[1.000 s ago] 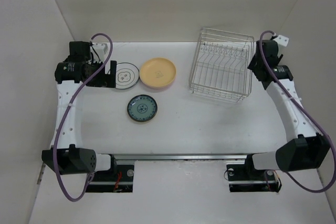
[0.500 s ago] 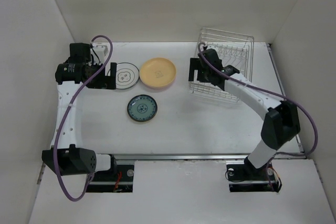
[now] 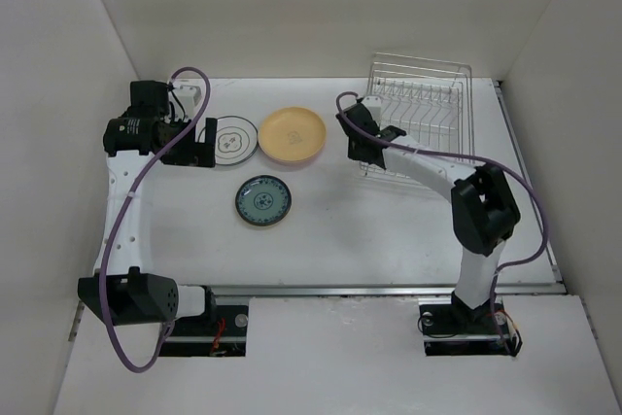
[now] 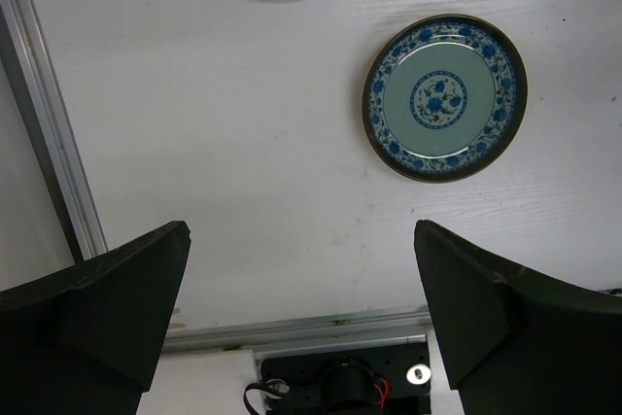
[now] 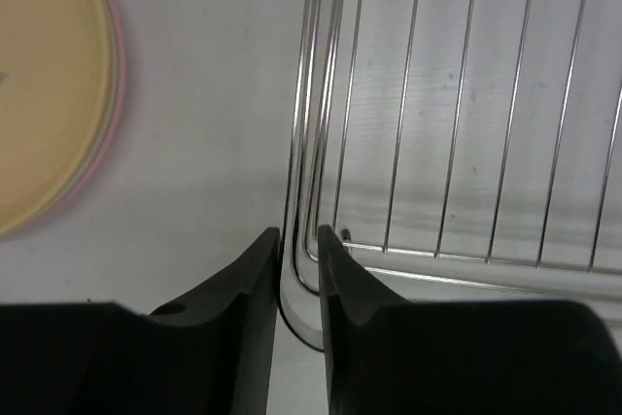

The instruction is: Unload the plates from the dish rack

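The dish rack (image 3: 420, 116) is seen standing on the table (image 3: 389, 225), its slotted dividers upright. Its near-left corner is gripped by the right gripper (image 5: 297, 237). In the right wrist view the two fingers (image 5: 248, 279) are drawn close together, with the wire rim of the rack pinched between them. Just left of the rack, the orange-yellow plate (image 3: 292, 133) is laid flat, stacked on the pink plate (image 5: 114, 55), of which only a thin rim is shown. Further left of the rack, right beside that stack, the white plate with black rings (image 3: 234, 138) is laid flat; whether the two touch cannot be told. The teal plate (image 4: 445, 97) is placed left of the rack and nearer to the arm bases, apart from the other plates. The left gripper (image 4: 299, 232) is held well left of the rack, on the far side of the white plate from it. Its fingers (image 4: 117, 298) are spread wide, with nothing held between them.
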